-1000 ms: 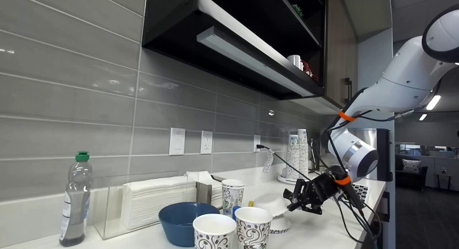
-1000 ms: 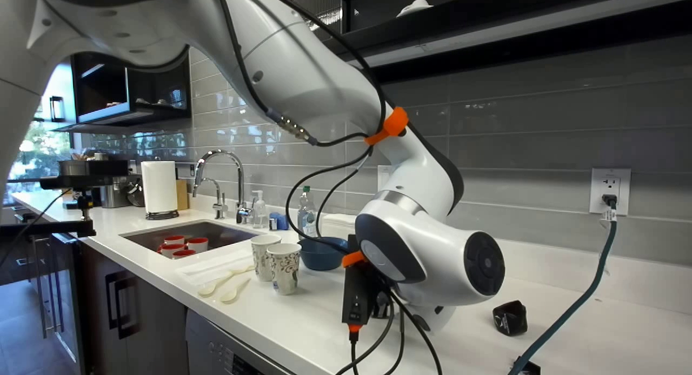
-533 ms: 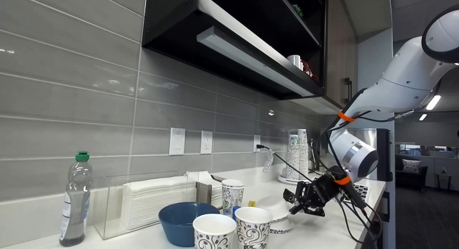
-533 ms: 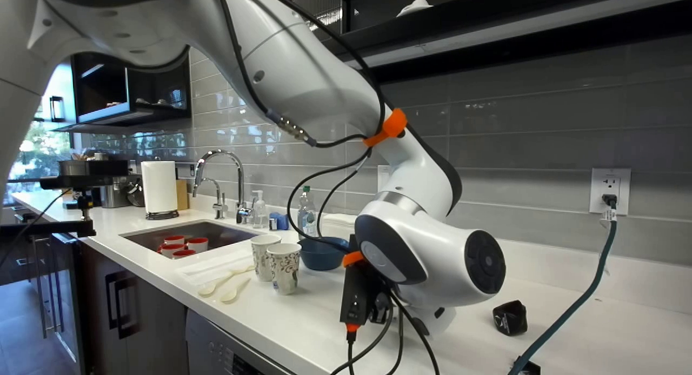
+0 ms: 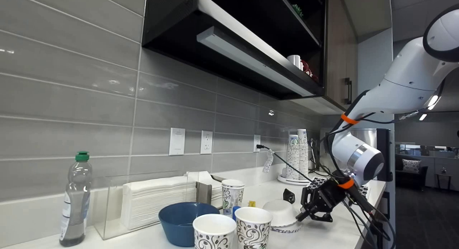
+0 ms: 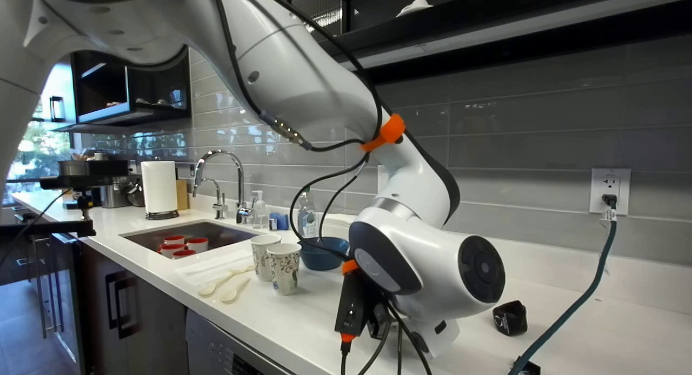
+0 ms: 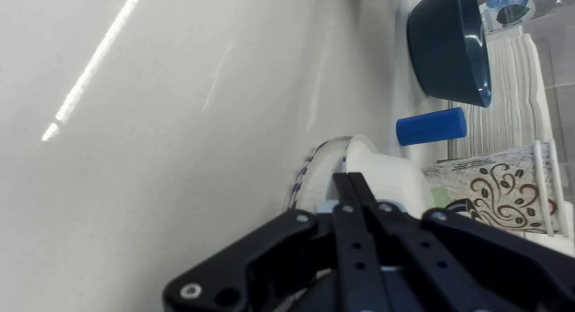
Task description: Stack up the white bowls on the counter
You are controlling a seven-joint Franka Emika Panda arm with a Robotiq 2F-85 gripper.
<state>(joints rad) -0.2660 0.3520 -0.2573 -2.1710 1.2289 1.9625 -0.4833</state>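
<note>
Under the fingers (image 7: 342,188) spreads the white counter (image 7: 134,190). Well ahead of them sits the dark-blue bowl (image 7: 442,55). Right at the fingertips, the upper white bowl (image 7: 391,181) rests over the lower white bowl (image 7: 316,181), both apparently rim-down, the lower one's patterned edge just below the tips. A swirl-printed paper cup (image 5: 253,229) stands ahead. The fingers are closed together at the upper bowl's edge, very likely pinching its thin rim. If they back away before letting go, they could drag that bowl off, and the lower one with it; spreading them with one finger under the rim could flip it. Against a second ago, the upper bowl lies nearer level, and both bowls have shifted with the fingers, away from the cup.
</note>
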